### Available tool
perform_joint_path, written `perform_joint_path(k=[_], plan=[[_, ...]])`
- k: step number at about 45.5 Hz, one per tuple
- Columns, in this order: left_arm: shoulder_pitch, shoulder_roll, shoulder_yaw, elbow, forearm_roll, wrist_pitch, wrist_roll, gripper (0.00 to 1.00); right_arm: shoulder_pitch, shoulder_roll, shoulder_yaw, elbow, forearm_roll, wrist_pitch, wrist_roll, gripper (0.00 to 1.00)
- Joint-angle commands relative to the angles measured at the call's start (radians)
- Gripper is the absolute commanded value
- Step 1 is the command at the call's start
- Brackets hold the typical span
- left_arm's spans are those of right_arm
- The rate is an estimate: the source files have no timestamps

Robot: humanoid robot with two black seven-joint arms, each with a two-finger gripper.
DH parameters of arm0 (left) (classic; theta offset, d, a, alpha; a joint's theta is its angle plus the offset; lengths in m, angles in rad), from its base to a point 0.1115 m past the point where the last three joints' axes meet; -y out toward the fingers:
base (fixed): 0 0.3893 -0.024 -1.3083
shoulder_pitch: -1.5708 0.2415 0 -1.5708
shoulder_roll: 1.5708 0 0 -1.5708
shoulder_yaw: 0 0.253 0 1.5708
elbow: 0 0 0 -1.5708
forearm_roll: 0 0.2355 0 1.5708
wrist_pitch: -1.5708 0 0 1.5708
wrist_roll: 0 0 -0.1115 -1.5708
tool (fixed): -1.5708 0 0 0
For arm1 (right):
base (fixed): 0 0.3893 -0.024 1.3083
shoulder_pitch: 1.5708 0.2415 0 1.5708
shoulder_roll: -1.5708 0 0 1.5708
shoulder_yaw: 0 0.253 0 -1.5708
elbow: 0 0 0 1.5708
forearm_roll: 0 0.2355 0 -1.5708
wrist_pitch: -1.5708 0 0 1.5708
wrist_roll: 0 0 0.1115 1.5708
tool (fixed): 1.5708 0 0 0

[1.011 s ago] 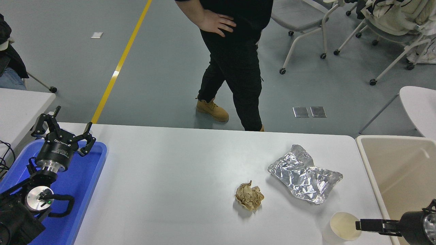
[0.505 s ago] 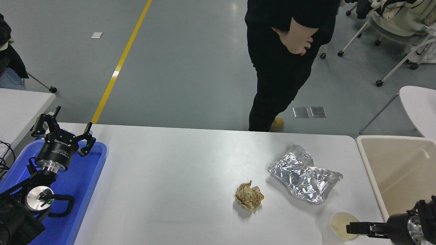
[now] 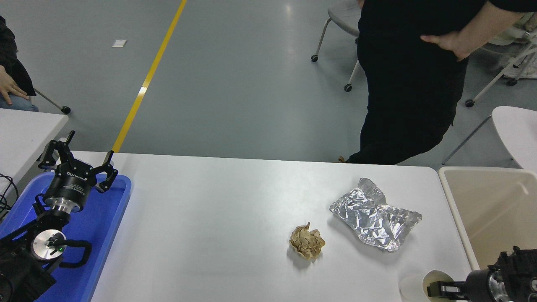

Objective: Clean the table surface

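The table surface is a wide glossy white top. On it lie a crumpled brown paper ball and, to its right, a crinkled sheet of silver foil. A paper cup is tilted at the front right corner, its mouth turned toward my right gripper. That gripper comes in low from the right edge with a finger in the cup's mouth, shut on its rim. My left gripper stays parked, open, over the blue tray at the far left.
A beige bin stands against the table's right end. A person in black stands just beyond the far edge on the right. A smaller white table is at the left and a round one at the right.
My right gripper has moved down and closed on the cup's rim, and the cup has tilted toward it. The person has walked to the right along the far side.
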Motion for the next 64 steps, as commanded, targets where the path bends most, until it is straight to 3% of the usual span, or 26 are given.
perform_joint_path(k=[1,24,35,52,64], plan=[[0.0,0.0,0.0,0.0,0.0,0.0,0.0,1.0,0.034,-0.046,-0.004,0.047,0.018,0.025,-0.001,0.0],[0.0,0.0,0.0,0.0,0.0,0.0,0.0,1.0,0.153,-0.229,-0.001,0.165,0.033,0.102,-0.009,0.0],[0.0,0.0,0.0,0.0,0.0,0.0,0.0,1.0,0.322,-0.408,0.015,0.202,0.033,0.298,-0.009,0.0],[0.0,0.0,0.0,0.0,0.0,0.0,0.0,1.0,0.725,-0.599,0.018,0.193,0.032,0.657,-0.009,0.0],[0.0,0.0,0.0,0.0,0.0,0.0,0.0,1.0,0.795,-0.632,0.056,0.185,0.018,0.681,-0.012,0.0]])
